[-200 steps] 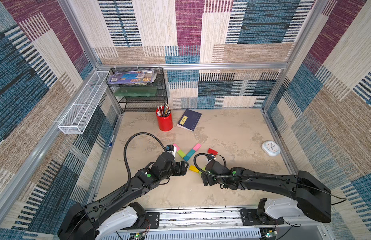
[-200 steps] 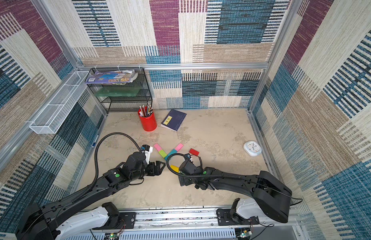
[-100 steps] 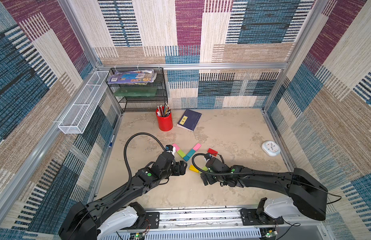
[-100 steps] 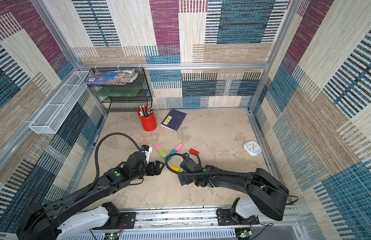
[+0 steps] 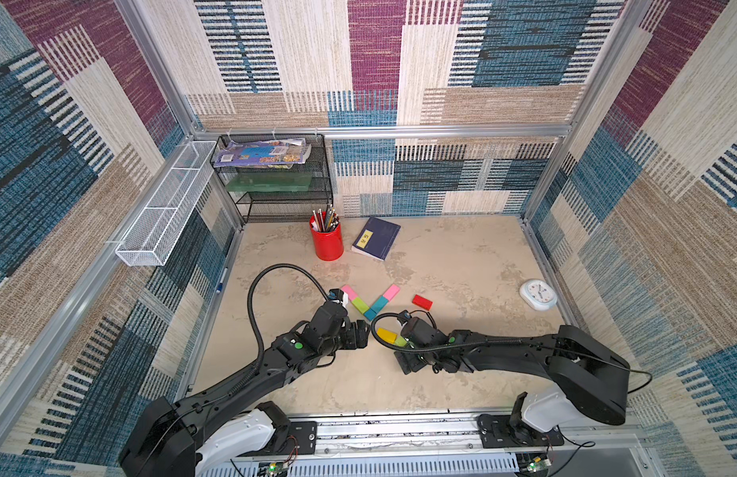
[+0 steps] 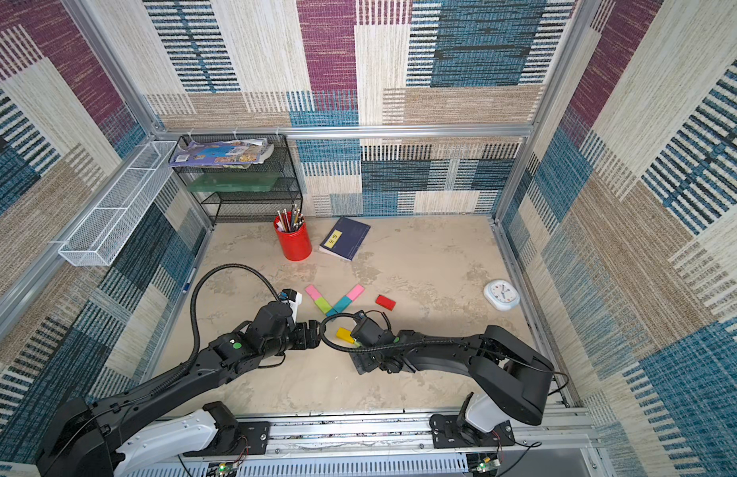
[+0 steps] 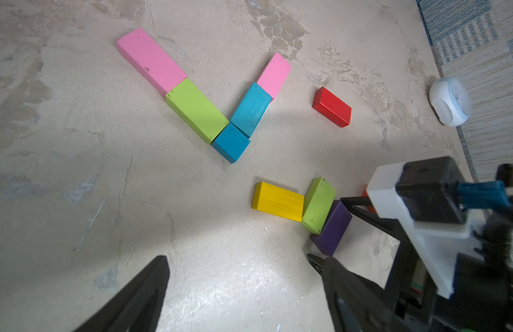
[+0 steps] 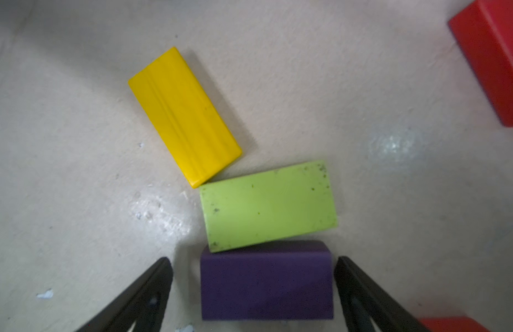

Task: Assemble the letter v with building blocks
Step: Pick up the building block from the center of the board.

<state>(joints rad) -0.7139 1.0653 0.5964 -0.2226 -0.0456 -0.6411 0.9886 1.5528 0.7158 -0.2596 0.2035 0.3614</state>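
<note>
**Right jaws straddle the purple block**

The table (image 5: 462, 264) carries everything. The left gripper (image 7: 236, 256) is spread wide, with only bare table between its jaws. Well ahead of them lies the V (image 7: 243, 120) of pink, lime and teal blocks. The right gripper (image 8: 252, 258) is also spread wide, one jaw on each side of the purple block (image 8: 266, 283), with a slim gap at each. Just past the tips, a lime green block (image 8: 268, 205) touches the purple one. Further out, the yellow block (image 8: 183, 115) meets its corner.
</note>
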